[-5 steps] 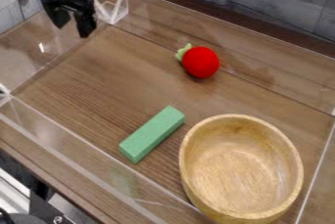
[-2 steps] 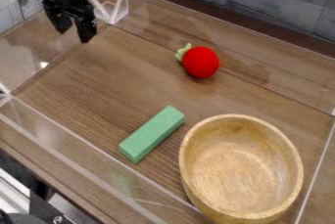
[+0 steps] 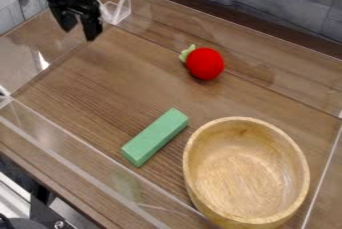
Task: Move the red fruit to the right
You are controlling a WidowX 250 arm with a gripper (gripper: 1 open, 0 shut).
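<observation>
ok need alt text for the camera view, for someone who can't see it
A black robot gripper hangs open over the far left corner of a wooden table walled in clear plastic, holding nothing. A small red fruit sits near the middle, with a flat green block and an empty wooden bowl nearer the camera.

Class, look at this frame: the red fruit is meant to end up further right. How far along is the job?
Done: nothing that shows; the red fruit sits untouched on the wooden table, above the green block and wooden bowl. In hand: the gripper hangs open and empty in the far left corner, well away from it. Left: reach, grasp, carry right, release.
</observation>
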